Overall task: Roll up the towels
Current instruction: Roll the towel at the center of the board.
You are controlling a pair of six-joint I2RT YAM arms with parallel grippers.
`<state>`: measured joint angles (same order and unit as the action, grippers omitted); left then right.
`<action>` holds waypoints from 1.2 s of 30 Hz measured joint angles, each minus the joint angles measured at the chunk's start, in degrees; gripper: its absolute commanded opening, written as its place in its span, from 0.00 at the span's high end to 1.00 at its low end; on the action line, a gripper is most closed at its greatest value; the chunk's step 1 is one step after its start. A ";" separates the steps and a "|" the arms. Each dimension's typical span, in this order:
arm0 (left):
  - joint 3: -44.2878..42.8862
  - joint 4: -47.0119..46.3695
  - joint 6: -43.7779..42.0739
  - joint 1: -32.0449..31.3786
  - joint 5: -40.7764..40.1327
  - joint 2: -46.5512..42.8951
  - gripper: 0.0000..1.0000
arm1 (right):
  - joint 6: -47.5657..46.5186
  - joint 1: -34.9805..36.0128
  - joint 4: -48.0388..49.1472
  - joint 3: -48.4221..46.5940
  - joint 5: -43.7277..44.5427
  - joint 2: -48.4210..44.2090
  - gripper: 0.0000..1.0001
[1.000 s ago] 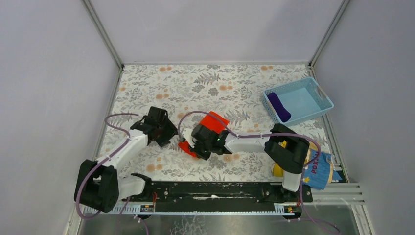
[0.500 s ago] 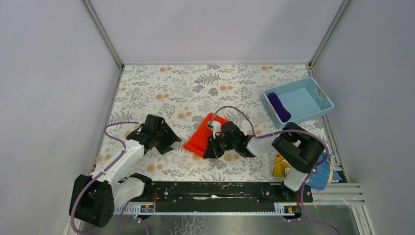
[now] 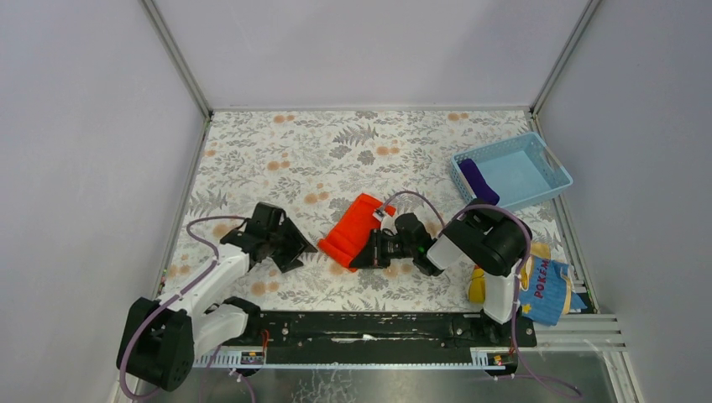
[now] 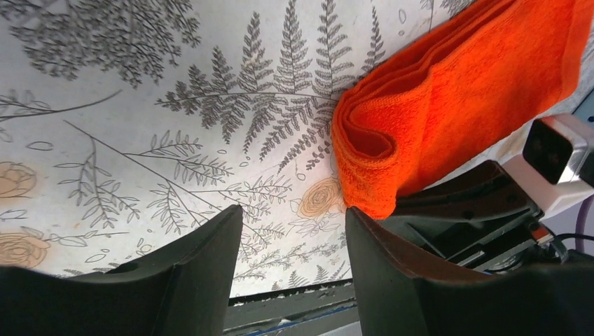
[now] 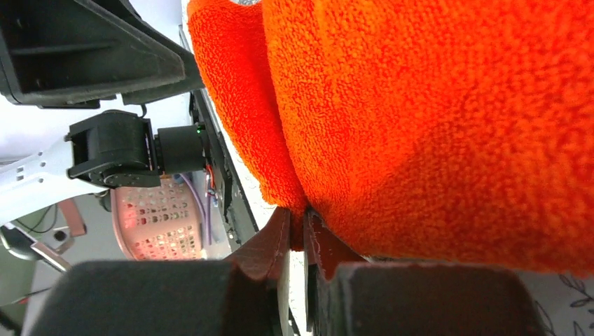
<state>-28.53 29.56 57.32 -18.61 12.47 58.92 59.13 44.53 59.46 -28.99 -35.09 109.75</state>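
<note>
The orange-red towel (image 3: 353, 228) lies folded in loose layers on the floral table, mid-front. My right gripper (image 3: 370, 249) is at its near right edge and is shut on a thin fold of the towel (image 5: 420, 105). In the right wrist view that fold is pinched between the tips of the right gripper (image 5: 298, 225). My left gripper (image 3: 299, 248) sits just left of the towel. In the left wrist view the left gripper (image 4: 293, 213) is open over bare table, and the towel's rolled end (image 4: 392, 140) is just past its right fingertip. The purple towel (image 3: 477, 183) lies rolled in the basket.
A blue basket (image 3: 525, 172) stands at the back right. A yellow-and-blue printed cloth (image 3: 547, 290) lies at the near right beside the right arm's base. The black base rail (image 3: 361, 327) runs along the front edge. Grey walls close in three sides.
The right arm has turned its gripper, still holding the towel, which lies much as before. The left gripper has shifted towards the front.
</note>
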 measured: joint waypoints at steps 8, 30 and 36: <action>0.07 -5.07 1.11 -3.96 2.78 6.51 0.45 | 5.68 -1.01 2.64 -0.50 -2.54 3.02 0.97; -3.43 -13.66 1.90 -4.31 1.68 18.88 0.51 | 5.03 -1.09 -0.87 -2.84 -4.15 3.58 0.85; -3.61 -16.83 2.14 -4.83 1.68 20.57 0.53 | -0.94 -1.09 -11.69 -4.68 -2.75 -1.40 0.66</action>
<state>-32.14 12.73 59.46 -23.44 14.15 79.48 58.19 43.44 47.77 -33.67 -37.85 108.36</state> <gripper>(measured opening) 0.479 0.253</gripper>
